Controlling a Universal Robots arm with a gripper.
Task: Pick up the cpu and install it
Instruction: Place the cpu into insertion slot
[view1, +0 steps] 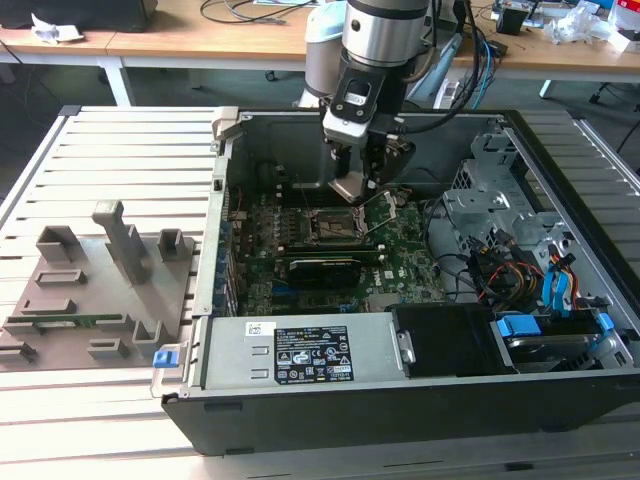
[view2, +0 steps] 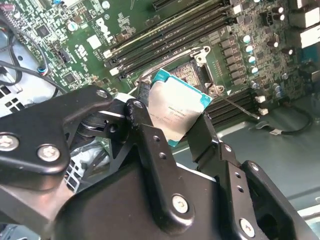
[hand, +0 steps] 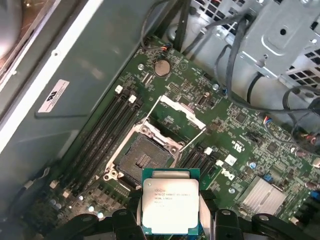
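- The claw (view2: 172, 120) was clamped on the chip (view2: 176, 102), gripping two opposite edges.
- The chip hung above the board, close to the open socket (hand: 145, 157) but not touching it.

Exterior view above open case (view1: 400, 415), both wrist views past claw (hand: 170, 220) (view2: 175, 125), sharing socket (hand: 144, 157) (view2: 186, 71)
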